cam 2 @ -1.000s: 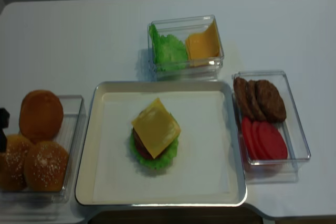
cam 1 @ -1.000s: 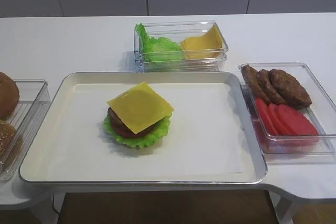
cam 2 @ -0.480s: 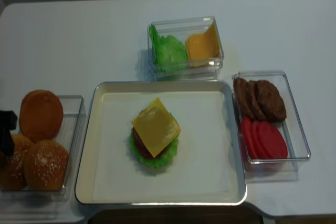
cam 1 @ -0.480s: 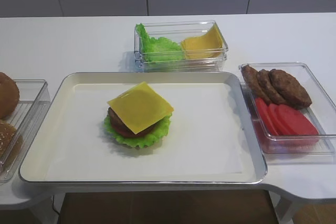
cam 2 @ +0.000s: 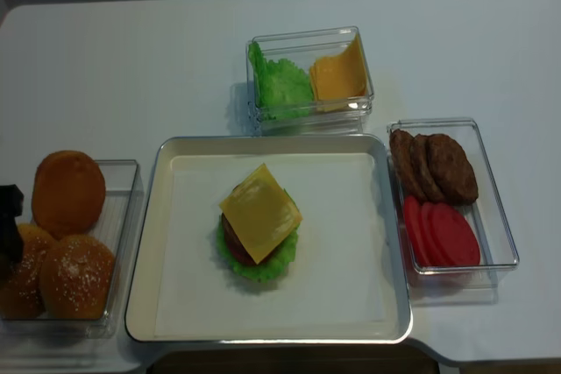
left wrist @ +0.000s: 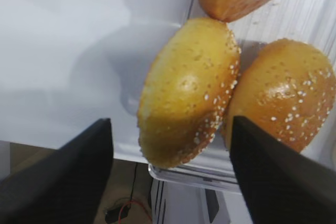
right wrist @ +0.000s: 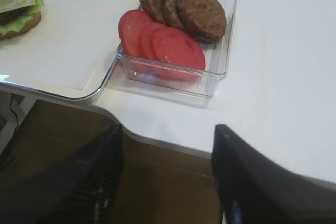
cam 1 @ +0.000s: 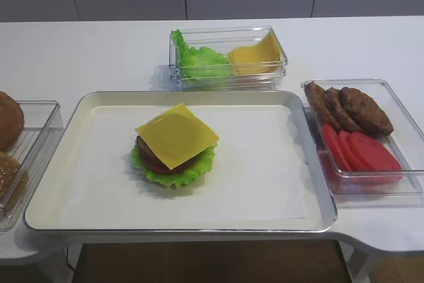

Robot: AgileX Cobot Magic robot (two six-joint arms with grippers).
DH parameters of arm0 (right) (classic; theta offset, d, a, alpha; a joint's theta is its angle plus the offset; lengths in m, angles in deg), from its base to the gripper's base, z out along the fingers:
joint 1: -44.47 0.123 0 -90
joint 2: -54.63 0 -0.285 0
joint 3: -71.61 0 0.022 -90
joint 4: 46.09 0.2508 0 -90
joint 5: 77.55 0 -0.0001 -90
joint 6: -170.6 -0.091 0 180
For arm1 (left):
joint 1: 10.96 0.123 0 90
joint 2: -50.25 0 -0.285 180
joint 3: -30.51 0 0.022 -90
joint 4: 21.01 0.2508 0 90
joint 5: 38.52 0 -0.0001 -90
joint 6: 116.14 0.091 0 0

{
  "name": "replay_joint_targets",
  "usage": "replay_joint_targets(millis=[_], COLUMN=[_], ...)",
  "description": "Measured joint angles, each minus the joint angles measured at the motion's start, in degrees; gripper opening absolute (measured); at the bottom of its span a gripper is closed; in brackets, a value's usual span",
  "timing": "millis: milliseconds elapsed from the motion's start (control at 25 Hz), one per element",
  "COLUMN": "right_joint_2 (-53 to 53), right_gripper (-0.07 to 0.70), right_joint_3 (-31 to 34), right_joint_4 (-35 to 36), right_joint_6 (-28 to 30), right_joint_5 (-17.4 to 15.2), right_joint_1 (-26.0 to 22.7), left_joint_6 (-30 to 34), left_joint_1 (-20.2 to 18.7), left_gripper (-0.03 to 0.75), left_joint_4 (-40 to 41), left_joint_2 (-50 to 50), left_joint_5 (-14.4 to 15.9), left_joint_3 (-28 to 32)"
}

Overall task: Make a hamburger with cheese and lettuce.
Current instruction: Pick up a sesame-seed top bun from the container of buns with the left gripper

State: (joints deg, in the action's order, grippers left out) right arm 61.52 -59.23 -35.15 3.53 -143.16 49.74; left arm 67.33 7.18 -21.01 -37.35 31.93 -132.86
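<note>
Noted left gripper (left wrist: 170,177) spread wide, holding nothing, straddling golden sesame-seeded bun top (left wrist: 189,90) lying at frame centre, long axis diagonal. Found cheese-topped, lettuce-based hamburger (cam 1: 173,146) mid-tray. Right gripper (right wrist: 167,174) open, empty, farther.

No text, label, brand, number or sign can be read anywhere in these views.
</note>
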Motion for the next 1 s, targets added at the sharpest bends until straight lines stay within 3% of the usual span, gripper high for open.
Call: replay_joint_targets(millis=[1000], right_joint_2=[0.0], right_gripper=[0.424], right_joint_3=[0.0], right_joint_4=[0.0], right_joint_6=[0.0], right_joint_5=[0.0], right_joint_1=[0.0], left_joint_6=[2.6], left_joint_1=[0.1], left_gripper=[0.518], left_joint_4=[-4.2], left_joint_2=[-4.1], left_joint_5=[-0.2], left_joint_3=[0.0])
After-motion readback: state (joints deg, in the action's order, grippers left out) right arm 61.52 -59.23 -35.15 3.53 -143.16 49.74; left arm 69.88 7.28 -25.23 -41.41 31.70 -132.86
